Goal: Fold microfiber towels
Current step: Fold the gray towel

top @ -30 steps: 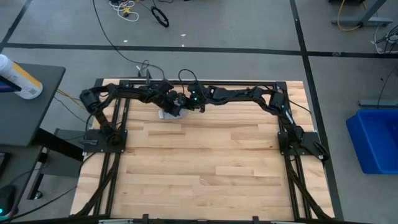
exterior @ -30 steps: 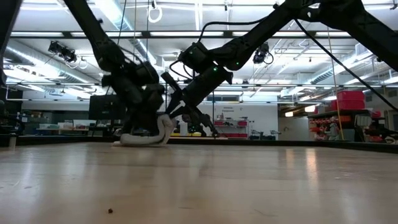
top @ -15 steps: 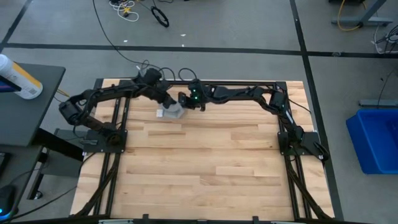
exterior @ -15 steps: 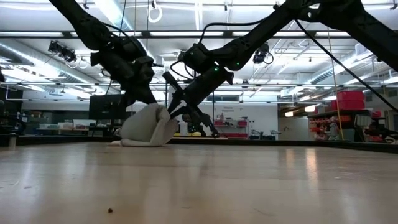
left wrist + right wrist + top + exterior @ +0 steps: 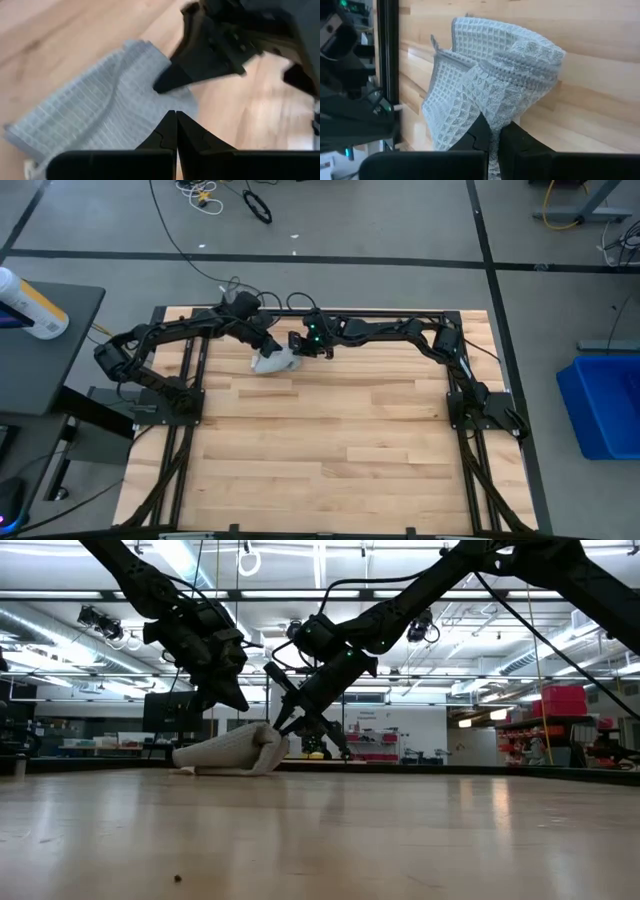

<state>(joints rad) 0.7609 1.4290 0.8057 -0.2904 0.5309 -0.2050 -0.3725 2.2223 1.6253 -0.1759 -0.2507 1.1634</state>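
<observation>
The light grey-blue waffle-textured towel [image 5: 272, 362] lies bunched on the wooden table near its far edge; it also shows in the low view [image 5: 225, 752]. My right gripper [image 5: 280, 728] is shut on the towel's right end. My left gripper [image 5: 238, 703] is shut and hovers just above the towel's middle without touching it. In the left wrist view its closed fingertips [image 5: 176, 116] point down at the cloth [image 5: 100, 110], with the right gripper's finger [image 5: 172, 80] beyond them. My right gripper pinches a bunched fold of the towel [image 5: 495, 112] between its two fingers, at the towel's right end. The fingers slant down from the table's right. The cloth humps up beyond the fingertips [image 5: 490, 70], and the rest lies slack on the table.
The black frame rail [image 5: 330, 313] runs along the table's far edge just behind both grippers. Bare wood [image 5: 330, 440] stretches toward the near edge. A blue bin [image 5: 605, 405] stands on the floor off the right side.
My left gripper has risen off the towel and drawn slightly toward the table's left. The towel's left part first rose into a hump under it, then dropped and spread out toward the left. The right end stayed in my right gripper.
</observation>
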